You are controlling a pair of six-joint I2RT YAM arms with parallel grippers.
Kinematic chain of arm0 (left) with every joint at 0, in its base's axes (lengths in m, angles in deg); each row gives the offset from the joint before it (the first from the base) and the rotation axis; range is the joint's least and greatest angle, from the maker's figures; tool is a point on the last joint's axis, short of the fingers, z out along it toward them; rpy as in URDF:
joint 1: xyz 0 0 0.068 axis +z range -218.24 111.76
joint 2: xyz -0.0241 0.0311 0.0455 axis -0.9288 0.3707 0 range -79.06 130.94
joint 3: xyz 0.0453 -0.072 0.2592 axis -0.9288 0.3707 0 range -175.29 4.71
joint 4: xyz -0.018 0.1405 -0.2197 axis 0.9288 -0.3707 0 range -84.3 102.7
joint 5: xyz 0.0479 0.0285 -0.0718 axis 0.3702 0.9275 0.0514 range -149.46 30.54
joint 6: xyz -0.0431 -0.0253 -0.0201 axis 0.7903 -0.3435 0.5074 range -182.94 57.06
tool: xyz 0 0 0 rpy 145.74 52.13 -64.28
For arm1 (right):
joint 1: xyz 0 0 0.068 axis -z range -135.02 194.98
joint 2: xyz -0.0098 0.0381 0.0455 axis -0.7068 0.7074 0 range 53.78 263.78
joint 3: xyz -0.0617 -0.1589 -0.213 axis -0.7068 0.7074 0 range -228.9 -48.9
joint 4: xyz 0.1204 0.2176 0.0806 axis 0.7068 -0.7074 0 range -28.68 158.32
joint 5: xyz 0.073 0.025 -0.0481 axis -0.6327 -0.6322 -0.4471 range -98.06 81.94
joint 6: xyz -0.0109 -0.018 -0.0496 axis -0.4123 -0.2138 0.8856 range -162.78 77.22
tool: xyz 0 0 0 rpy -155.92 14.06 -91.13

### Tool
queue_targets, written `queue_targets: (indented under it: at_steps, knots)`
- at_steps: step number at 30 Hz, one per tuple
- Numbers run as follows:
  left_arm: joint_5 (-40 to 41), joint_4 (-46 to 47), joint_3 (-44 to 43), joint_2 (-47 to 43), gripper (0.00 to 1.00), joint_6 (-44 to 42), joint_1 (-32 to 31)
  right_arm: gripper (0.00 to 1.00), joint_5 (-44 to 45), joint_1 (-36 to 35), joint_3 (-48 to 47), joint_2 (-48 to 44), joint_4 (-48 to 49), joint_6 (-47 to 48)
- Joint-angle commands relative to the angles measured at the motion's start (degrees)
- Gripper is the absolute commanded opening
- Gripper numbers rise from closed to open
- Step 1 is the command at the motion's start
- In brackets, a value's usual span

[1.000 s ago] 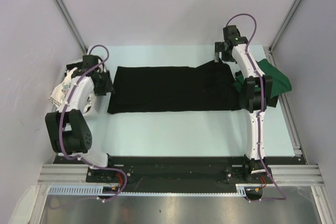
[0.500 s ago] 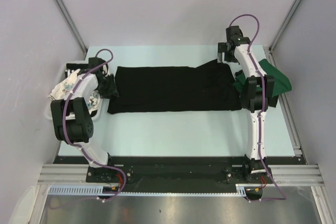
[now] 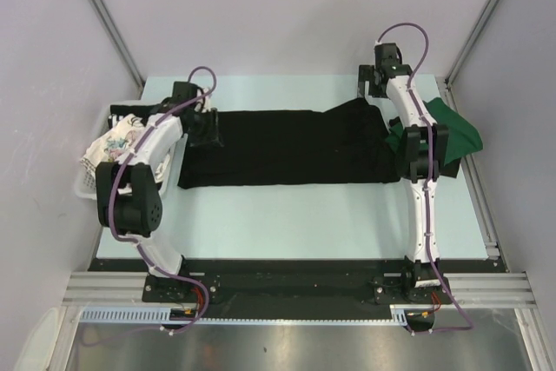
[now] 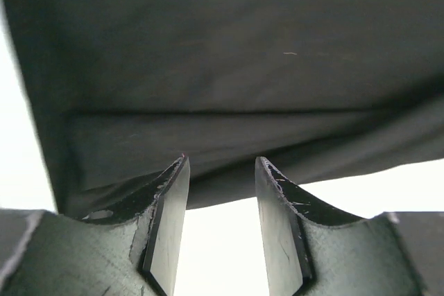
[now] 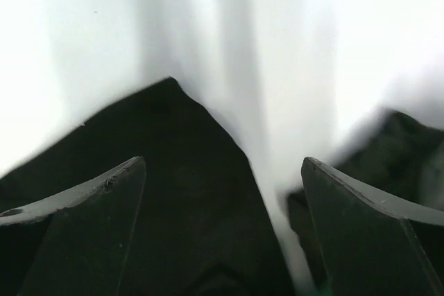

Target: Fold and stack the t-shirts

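Note:
The large plain black t-shirt point(image 3: 287, 147) lies spread flat across the table, folded into a long band. My left gripper point(image 3: 208, 123) hovers at its left end, by the near edge. In the left wrist view its fingers point(image 4: 222, 164) stand partly open with only bare table between them, the black t-shirt's point(image 4: 229, 67) edge just ahead. My right gripper point(image 3: 372, 84) is at the far right, over the pointed tip of the shirt. Its jaws point(image 5: 223, 164) are wide open above the black cloth point(image 5: 173, 192), holding nothing. A dark green t-shirt point(image 3: 456, 132) lies bunched at the right edge, partly behind the right arm.
A white slatted basket point(image 3: 87, 187) stands at the left edge with a white floral-print t-shirt point(image 3: 113, 141) in it. Grey walls and metal rails close in the table at the back and both sides. The arm bases sit at the near edge.
My left arm has swung from beside the basket up and right to the black shirt's left end. The right gripper has crept slightly farther back. The shirts have not moved.

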Motion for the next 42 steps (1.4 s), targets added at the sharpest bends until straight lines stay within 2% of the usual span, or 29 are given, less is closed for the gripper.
queue_targets:
  at_steps: [1, 6, 10, 13, 22, 33, 39, 42]
  knots:
    - [-1.9, -0.5, -3.8, -4.5, 0.48, -1.3, -5.0, 1.0, -4.8, 0.4, -2.8, 3.7, 6.8, -0.2]
    - [0.6, -1.9, -2.7, -6.8, 0.48, -1.9, -7.5, 1.0, -8.0, 1.5, -4.5, 6.7, 8.9, -1.4]
    - [1.3, -1.5, -0.1, -9.1, 0.48, -1.7, -7.7, 0.94, -9.6, 2.1, -4.7, 7.8, 11.8, -2.1]
    - [1.8, -1.7, 1.4, -10.5, 0.48, -1.7, -7.7, 0.94, -10.3, 2.1, -4.7, 8.0, 14.1, -2.1]
    - [2.8, -2.2, 3.1, -11.0, 0.48, -1.3, -7.9, 0.95, -13.6, 1.8, -5.4, 9.8, 19.5, -3.1]
    - [2.6, -2.1, 2.5, -10.1, 0.48, -1.4, -8.2, 0.88, -15.1, 0.8, -6.2, 12.5, 20.0, -4.4]
    - [2.8, -2.8, 0.9, -9.2, 0.48, -1.7, -8.3, 0.82, -15.4, 0.8, -5.8, 13.0, 19.3, -4.3]
    - [2.8, -2.7, 0.6, -8.9, 0.47, -1.9, -8.4, 0.68, -15.4, 0.8, -5.3, 12.9, 19.2, -4.4]
